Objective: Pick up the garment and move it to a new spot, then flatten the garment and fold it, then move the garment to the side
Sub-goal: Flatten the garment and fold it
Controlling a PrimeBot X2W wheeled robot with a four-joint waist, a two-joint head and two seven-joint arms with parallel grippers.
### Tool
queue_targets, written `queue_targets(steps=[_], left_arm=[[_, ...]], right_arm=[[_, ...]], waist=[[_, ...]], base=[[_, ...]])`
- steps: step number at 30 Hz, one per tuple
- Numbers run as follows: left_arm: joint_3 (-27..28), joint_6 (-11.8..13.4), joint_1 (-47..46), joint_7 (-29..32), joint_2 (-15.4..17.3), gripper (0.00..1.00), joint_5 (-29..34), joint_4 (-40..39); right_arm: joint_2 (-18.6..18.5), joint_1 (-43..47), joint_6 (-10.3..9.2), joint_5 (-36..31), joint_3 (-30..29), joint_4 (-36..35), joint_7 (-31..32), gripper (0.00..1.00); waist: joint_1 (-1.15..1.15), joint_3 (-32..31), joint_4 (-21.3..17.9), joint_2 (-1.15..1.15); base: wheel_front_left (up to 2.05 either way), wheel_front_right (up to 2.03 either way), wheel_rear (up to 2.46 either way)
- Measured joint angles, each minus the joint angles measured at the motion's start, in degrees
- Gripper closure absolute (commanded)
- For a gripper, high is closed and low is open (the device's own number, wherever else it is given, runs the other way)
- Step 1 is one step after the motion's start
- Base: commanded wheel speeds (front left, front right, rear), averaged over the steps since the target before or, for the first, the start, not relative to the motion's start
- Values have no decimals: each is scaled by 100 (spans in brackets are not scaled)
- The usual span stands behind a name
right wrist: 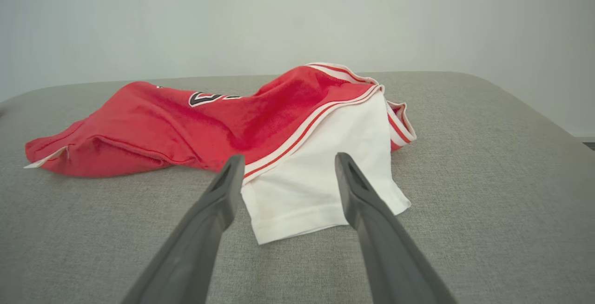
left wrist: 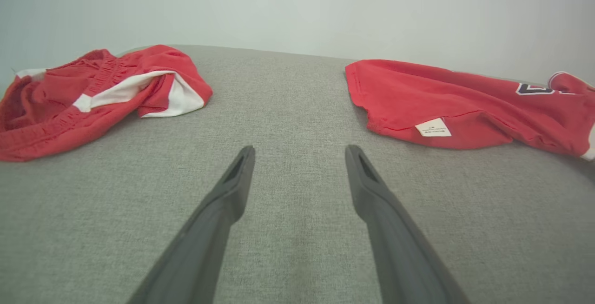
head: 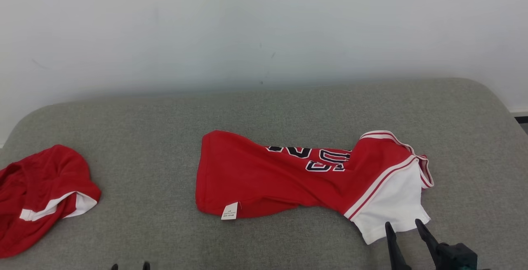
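Here, in the head view, the right gripper (head: 402,222) rises from the lower right, its two long dark fingers spread wide and their tips at the hem of the white sleeve (head: 392,204). They grasp nothing. The left gripper (head: 129,266) shows as two dark fingertips at the bottom edge, set apart. The crumpled red jersey with dark lettering (head: 272,179) lies lengthwise across the middle and right of the grey fabric-covered pad (head: 288,109), away from its far edge. Its white sleeve is towards the right edge and a small white label (head: 230,211) sits at its near hem. A bunched red garment with a white stripe (head: 37,195) lies by the pad's left edge, well apart from the jersey. A pale wall (head: 247,26) stands behind.

From the left wrist view, the left gripper (left wrist: 300,148) hovers low over bare pad, fingers wide, holding nothing. The striped garment (left wrist: 93,95) is off to one side and the jersey's labelled end (left wrist: 465,99) off to the other.

From the right wrist view, the right gripper (right wrist: 289,156) points at the jersey (right wrist: 186,127). Its open fingers frame the white sleeve (right wrist: 302,188), which lies flat, trimmed with red and white bands, while the red body is rumpled.
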Motion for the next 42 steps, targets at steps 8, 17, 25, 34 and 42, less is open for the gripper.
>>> queue_targets(steps=[8, 17, 25, 34, 42], left_arm=[[-720, 0, -1003, -1, 307, 0, -309, 865], [-1467, 0, -2537, 101, 495, 0, -725, 1764], [-1979, 0, -3153, 261, 558, 0, -1026, 2388], [-2082, 73, -3403, 194, 552, 0, -991, 2872], [-2252, 73, -3441, 191, 467, 100, -976, 2962]], right_arm=[[10, -412, 0, -165, -342, 186, 619, 0], [21, -1095, 0, -254, -500, 444, 698, 0], [29, -1462, 0, -203, -356, 693, 472, 0], [31, -1566, 0, -203, -402, 794, 355, 0], [33, -1606, 0, -331, -779, 856, 655, 0]], waist=[[0, 265, -123, 0], [1, 885, -270, 1], [2, 1401, -408, 1], [1, 1574, -529, 1], [0, 1600, -550, 1]], base=[[0, 0, 0], [0, 0, 0], [0, 0, 0], [0, 0, 0], [0, 0, 0]])
